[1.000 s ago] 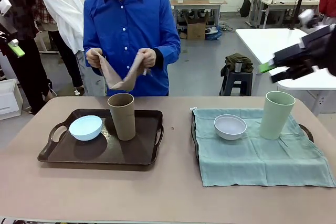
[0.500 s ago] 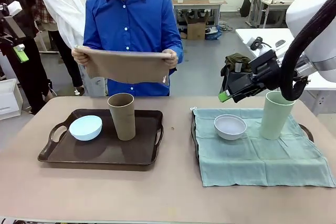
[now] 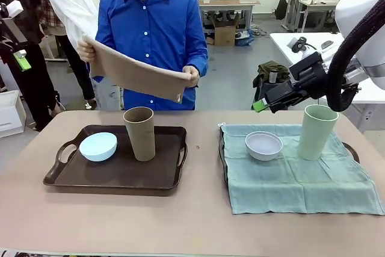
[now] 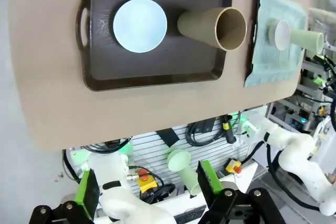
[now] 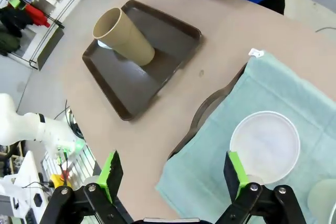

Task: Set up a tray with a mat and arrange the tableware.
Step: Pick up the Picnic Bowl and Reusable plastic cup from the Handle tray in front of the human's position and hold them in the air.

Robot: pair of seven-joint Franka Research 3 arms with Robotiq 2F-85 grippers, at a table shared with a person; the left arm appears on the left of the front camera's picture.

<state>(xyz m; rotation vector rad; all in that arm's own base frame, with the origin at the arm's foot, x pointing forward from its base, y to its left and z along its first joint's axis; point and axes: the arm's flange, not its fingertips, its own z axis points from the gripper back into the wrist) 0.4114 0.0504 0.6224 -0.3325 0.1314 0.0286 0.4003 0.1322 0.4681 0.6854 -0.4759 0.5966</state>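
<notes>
My right gripper [image 5: 173, 174] hangs wide near the white bowl [image 5: 265, 145]; my left gripper [image 4: 148, 187] (high above the tray [image 4: 102, 56]) gapes too.

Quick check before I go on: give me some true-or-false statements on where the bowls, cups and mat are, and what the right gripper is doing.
1. The blue bowl sits on the bare brown tray. True.
2. The white bowl is stacked inside the green cup. False: it stands beside the cup on the green cloth.
3. The person holds a tan mat in the air. True.
4. The right gripper is shut on the green cup. False: its fingers are spread and hold nothing.
</notes>
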